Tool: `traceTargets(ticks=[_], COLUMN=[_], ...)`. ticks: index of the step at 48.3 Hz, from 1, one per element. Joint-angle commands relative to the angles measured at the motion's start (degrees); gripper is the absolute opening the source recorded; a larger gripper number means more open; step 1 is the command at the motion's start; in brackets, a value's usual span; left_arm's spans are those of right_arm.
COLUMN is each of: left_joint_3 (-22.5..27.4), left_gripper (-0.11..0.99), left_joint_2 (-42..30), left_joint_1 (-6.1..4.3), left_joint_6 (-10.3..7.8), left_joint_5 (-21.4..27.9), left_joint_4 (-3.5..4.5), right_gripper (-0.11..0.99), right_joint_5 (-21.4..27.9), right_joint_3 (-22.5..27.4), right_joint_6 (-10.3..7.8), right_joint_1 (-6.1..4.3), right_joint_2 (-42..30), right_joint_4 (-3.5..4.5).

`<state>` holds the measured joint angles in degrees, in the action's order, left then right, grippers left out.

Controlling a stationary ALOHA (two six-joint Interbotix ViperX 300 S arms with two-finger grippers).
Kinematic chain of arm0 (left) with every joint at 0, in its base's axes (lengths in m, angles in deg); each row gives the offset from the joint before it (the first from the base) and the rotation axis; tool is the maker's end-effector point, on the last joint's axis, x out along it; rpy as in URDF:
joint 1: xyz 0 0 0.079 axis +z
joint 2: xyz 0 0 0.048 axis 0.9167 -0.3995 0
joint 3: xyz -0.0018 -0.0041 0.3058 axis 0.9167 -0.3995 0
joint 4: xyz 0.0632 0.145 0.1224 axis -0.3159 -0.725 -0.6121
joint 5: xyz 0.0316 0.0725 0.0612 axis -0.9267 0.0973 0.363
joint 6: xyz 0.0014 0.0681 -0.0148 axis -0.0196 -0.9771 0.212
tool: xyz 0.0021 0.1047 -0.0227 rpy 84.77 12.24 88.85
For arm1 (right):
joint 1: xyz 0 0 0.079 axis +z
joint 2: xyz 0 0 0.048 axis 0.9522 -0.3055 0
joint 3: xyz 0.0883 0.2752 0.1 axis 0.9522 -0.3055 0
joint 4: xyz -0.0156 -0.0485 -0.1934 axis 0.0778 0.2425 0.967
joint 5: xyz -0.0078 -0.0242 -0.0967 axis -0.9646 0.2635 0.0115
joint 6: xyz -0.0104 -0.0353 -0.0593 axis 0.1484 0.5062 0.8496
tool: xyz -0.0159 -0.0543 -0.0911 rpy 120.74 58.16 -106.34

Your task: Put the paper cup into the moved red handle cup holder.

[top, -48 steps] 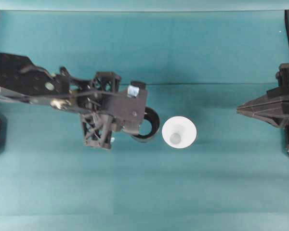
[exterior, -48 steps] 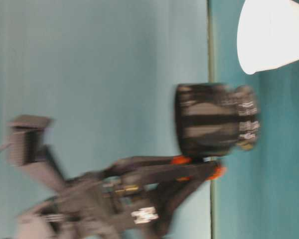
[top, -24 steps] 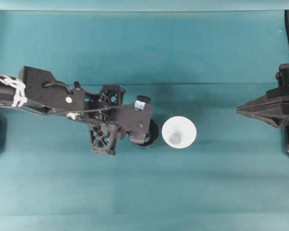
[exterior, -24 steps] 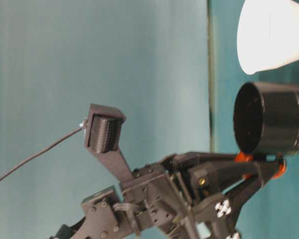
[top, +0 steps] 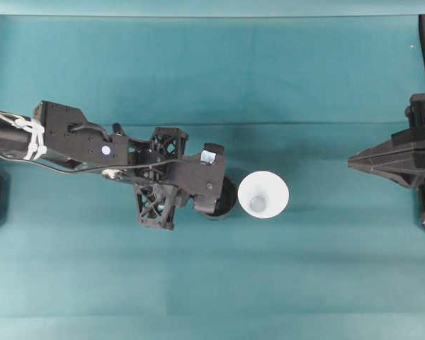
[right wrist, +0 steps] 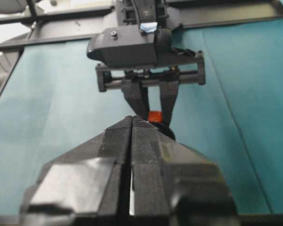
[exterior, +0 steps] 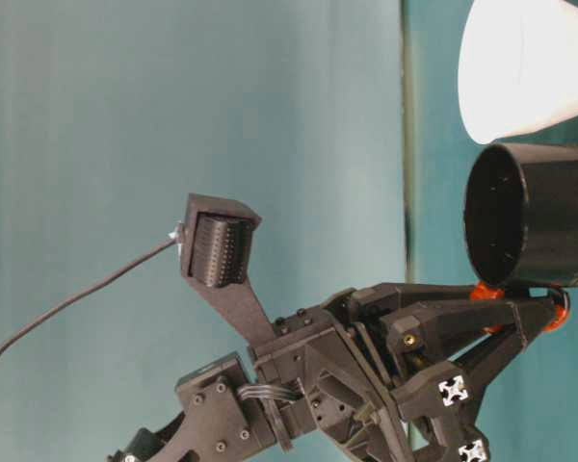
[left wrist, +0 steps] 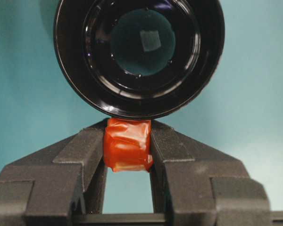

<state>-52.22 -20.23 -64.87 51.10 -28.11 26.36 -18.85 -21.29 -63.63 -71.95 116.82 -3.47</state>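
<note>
The step in hand looks like the placing of the red handle cup holder (left wrist: pixel 139 56): the left pincer (left wrist: pixel 128 146) has its two fingers closed tight on the holder's orange-red handle tab (left wrist: pixel 127 144), and in the left wrist view the glossy black cup hangs just beyond the fingertips with its open mouth facing the camera. In the overhead view the holder (top: pixel 227 202) sits at the tip of the left arm, just beside the paper cup (top: pixel 263 194), which stands upright on the teal desk (top: pixel 269 78) with its wide rim up and nothing holding it. In the table-level view the holder (exterior: pixel 535 226) is close by the white cup (exterior: pixel 525 67), mouth up; whether its base already rests on the desk or hangs a little above it I cannot tell. The right pincer (right wrist: pixel 132 123) is parked well apart near the right edge of the desk (top: pixel 354 163), its fingers pressed together and holding nothing. By my judgement the cup itself has not been dealt with at all yet. The next move calls for the holder to be settled flat and upright and the tab let go, after which one pincer must open, take the paper cup by its wall or rim, lift it, and lower it squarely into the black mouth.
</note>
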Motion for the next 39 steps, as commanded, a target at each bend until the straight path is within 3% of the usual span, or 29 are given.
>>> traceTargets(ticks=[1,39], left_joint_3=[0.18,-0.7], left_gripper=[0.27,0.27], left_joint_2=[0.09,-0.88], left_joint_1=[-0.18,-0.18], left_joint_6=[0.0,0.09], left_joint_5=[-0.35,-1.14], left_joint_4=[-0.18,-0.18], right_gripper=[-0.11,-0.11], right_joint_5=[-0.35,-0.26], right_joint_3=[0.88,0.79], right_joint_6=[-0.53,-0.53], right_joint_1=[0.0,0.09], right_joint_2=[-0.44,-0.35], right_joint_4=[-0.18,-0.18])
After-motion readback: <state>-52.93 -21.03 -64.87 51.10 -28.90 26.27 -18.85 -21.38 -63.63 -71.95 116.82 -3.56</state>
